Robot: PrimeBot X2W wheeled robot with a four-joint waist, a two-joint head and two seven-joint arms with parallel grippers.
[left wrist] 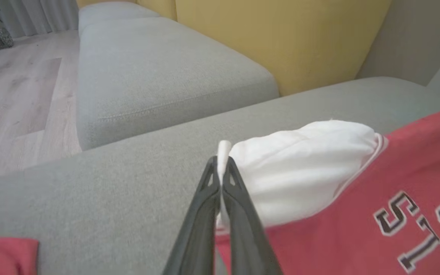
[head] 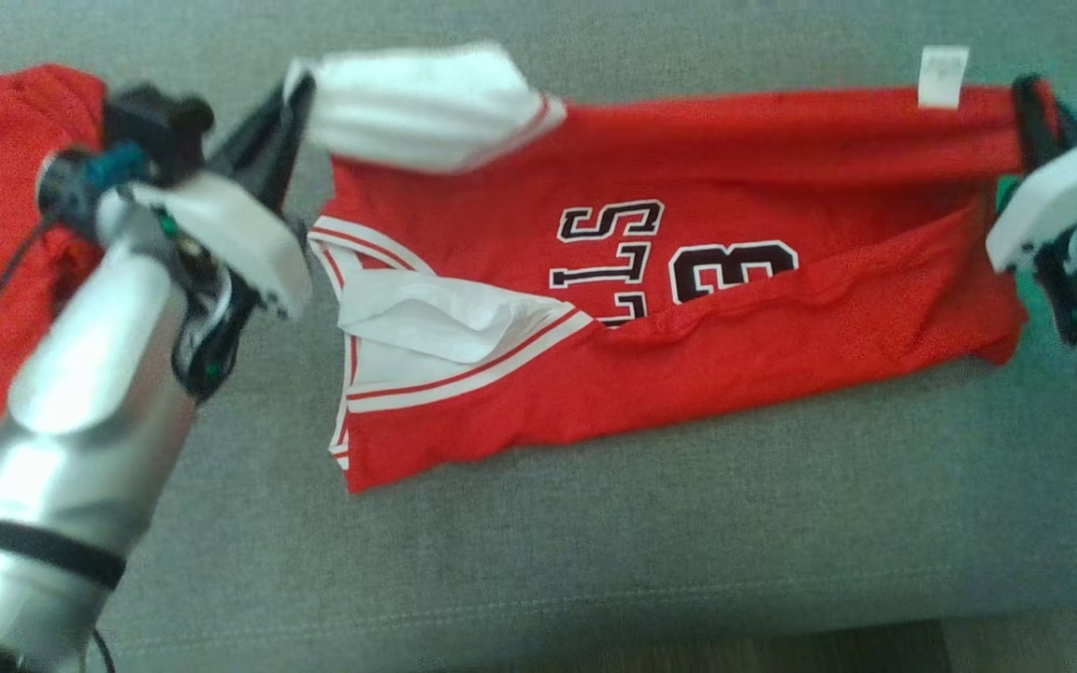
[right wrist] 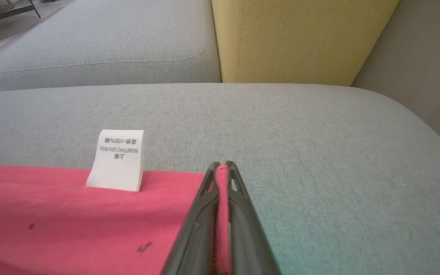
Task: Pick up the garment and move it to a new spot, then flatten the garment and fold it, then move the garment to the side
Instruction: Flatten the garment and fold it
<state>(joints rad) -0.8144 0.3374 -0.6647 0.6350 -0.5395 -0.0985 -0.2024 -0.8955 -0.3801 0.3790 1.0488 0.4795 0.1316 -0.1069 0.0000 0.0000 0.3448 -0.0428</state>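
Observation:
The garment (head: pixel 688 308) is a red jersey with white sleeves and black lettering, spread across the grey sofa seat (head: pixel 595 561). Its far edge is stretched taut between both grippers. My left gripper (head: pixel 291 89) is shut on the white sleeve (head: pixel 426 103); the left wrist view shows that gripper (left wrist: pixel 222 160) pinching white cloth (left wrist: pixel 300 164). At the far right, my right gripper (head: pixel 1029 103) is shut on the red hem corner; in the right wrist view that gripper (right wrist: pixel 222 166) has red cloth (right wrist: pixel 71 217) between its fingers, beside a white care label (right wrist: pixel 117 159).
Another red garment (head: pixel 6 215) lies at the left, behind my left arm. A yellow back cushion (right wrist: pixel 300 38) stands beyond the seat, and a second grey cushion (left wrist: pixel 159 72) extends past it. Wooden floor (left wrist: pixel 17 88) lies off the sofa's side.

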